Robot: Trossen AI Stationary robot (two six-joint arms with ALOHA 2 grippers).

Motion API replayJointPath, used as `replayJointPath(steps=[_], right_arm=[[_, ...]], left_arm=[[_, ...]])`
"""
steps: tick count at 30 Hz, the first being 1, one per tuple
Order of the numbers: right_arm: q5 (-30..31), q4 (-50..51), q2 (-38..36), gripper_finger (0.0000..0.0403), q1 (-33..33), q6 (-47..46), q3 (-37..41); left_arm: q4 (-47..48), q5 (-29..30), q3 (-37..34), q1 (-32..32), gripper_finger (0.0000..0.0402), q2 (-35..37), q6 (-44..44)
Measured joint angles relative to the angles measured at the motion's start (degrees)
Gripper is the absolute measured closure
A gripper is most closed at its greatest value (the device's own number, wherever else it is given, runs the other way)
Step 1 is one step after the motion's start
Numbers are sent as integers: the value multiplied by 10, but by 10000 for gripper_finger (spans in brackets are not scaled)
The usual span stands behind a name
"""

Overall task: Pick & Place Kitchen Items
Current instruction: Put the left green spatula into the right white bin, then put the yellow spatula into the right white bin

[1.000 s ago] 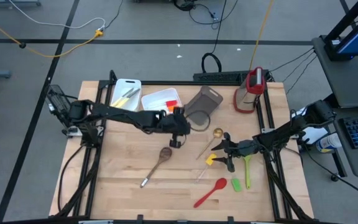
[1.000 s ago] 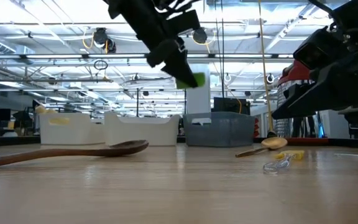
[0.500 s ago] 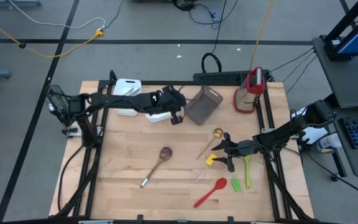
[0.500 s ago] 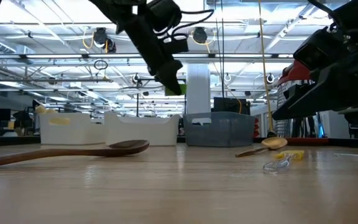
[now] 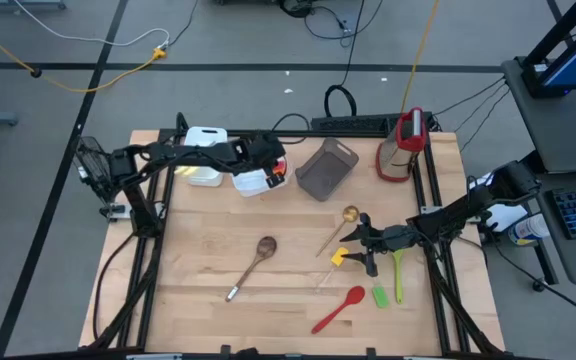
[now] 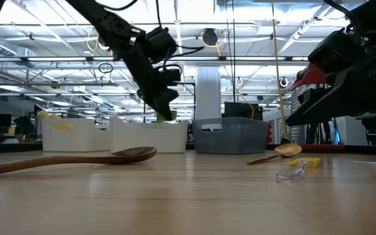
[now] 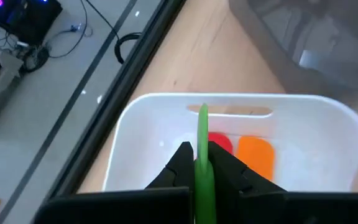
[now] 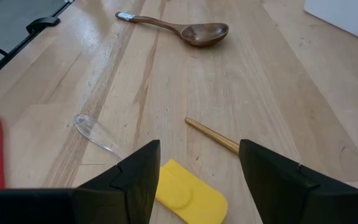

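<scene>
My left gripper [image 7: 202, 169] is shut on a slim green utensil [image 7: 202, 140] and hangs over the middle white bin [image 5: 251, 183] at the table's far side. The low view shows this gripper [image 6: 161, 108] above the bin wall. A red piece [image 7: 218, 144] and an orange piece [image 7: 254, 155] lie in the bin. My right gripper [image 8: 197, 180] stands open over a yellow spatula [image 8: 188, 193] at the table's right. A wooden spoon [image 5: 259, 258], gold spoon [image 5: 345, 220], red spoon [image 5: 339, 308] and green pieces [image 5: 398, 275] lie flat on the table. My left gripper pinches the green utensil between its two fingers [image 7: 182, 163], which lie against its flat sides. The utensil shows edge-on, and its free end [image 7: 202, 115] sticks out past the fingertips. The fingers slant downward from the table's left. The utensil is lifted clear above the bin's floor.
A second white bin [image 5: 201, 152] stands at the far left, a grey bin [image 5: 326, 168] to the right of the middle one, and a red-and-silver appliance [image 5: 401, 145] at the far right. The yellow spatula has a clear handle.
My left gripper has carried the green utensil from the table's middle toward the far edge and a little to the left. It has sunk somewhat and rolled, and now hangs over the middle white bin. The utensil stays pinched and clear of everything.
</scene>
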State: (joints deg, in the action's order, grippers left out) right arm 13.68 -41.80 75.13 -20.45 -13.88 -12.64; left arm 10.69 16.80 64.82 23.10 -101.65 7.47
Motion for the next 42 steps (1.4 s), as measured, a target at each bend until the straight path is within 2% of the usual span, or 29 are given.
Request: replayJointPath(steps=[4,9,16,20,24,30,34,38,42], right_arm=[[0,0,0,190,0,0,0],[0,0,0,190,0,0,0],[0,0,0,190,0,0,0],[0,0,0,190,0,0,0],[0,0,0,190,0,2,0],[0,-42,0,190,0,60,0],[-2,-83,0,190,0,87,0],[-4,-107,0,190,0,90,0],[-3,-107,0,190,0,83,-7]], left_arm=[[-74,-21,-35,14,373,0,20],[-113,-35,-58,33,353,0,36],[-110,-81,-81,66,361,0,12],[-109,-83,-89,70,357,0,9],[-109,-84,-90,68,341,0,16],[-109,-84,-90,68,308,0,11],[-114,-80,-90,65,291,1,-38],[-108,-85,-90,63,289,27,-75],[-91,-118,-90,51,289,78,-102]])
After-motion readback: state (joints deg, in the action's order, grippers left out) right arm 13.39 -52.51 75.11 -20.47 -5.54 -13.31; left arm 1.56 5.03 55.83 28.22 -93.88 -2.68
